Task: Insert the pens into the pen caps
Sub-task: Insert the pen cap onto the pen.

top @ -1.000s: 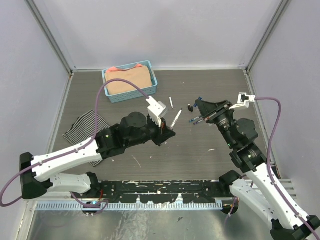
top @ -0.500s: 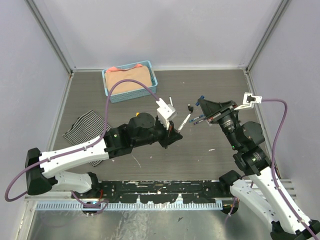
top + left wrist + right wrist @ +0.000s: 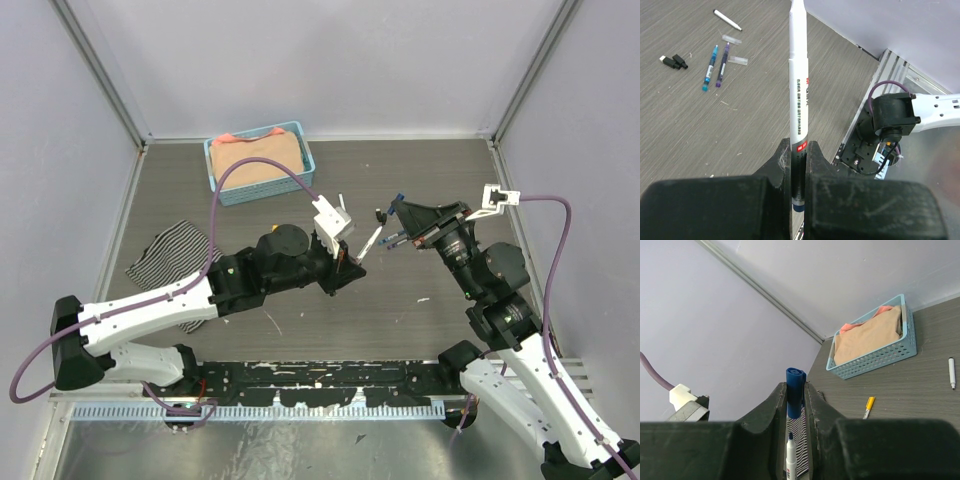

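Observation:
My left gripper (image 3: 798,150) is shut on a white pen (image 3: 798,90) low on its barrel, and the pen (image 3: 366,243) points up and right toward my right gripper (image 3: 400,208). My right gripper (image 3: 795,390) is shut on a dark blue pen cap (image 3: 795,385). In the right wrist view the pen's blue tip (image 3: 791,437) sits just below the cap's open end, with a small gap. On the table lie a light blue pen (image 3: 710,67), a purple pen (image 3: 722,65), a black cap (image 3: 675,61), a white pen (image 3: 341,203) and a yellow-capped pen (image 3: 868,406).
A blue basket (image 3: 218,190) holding tan cloth stands at the back left. A striped cloth (image 3: 168,255) lies at the left, partly under my left arm. Two clear caps (image 3: 731,39) lie near the loose pens. Grey walls close in the table on three sides.
My left arm has carried the white pen to the right, toward my right gripper. My right gripper has shifted slightly with the blue cap. Both grips are unchanged.

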You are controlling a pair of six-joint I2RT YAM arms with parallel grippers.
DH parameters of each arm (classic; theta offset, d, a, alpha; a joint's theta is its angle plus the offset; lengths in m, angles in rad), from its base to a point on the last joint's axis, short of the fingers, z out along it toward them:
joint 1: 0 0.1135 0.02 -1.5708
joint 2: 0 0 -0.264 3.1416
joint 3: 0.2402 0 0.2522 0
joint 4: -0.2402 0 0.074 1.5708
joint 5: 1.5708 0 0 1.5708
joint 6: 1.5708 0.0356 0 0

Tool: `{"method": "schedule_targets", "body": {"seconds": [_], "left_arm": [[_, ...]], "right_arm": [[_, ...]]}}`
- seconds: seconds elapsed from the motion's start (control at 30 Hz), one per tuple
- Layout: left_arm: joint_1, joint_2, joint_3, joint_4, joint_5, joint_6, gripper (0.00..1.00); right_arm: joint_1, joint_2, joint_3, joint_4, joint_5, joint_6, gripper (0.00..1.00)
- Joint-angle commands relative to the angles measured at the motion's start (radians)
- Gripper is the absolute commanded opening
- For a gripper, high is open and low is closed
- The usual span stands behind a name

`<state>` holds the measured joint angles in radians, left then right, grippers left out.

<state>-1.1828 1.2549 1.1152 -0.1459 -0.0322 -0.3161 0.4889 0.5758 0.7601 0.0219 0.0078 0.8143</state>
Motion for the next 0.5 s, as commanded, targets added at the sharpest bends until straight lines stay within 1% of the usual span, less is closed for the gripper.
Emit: {"method": "schedule_targets", "body": {"seconds": [0.0,0.47], "left_arm": [[-0.005,0.005,0.043,0.043,0.0,0.014,0.0],[-0.005,0.003,0.044,0.043,-0.013,0.012,0.0]], "right_arm": [[-0.001,-0.011,0.044,0.037,-0.023,-0.02,0.18],[-0.001,-0.008,0.051,0.028,-0.048,-0.024,0.18]]}}
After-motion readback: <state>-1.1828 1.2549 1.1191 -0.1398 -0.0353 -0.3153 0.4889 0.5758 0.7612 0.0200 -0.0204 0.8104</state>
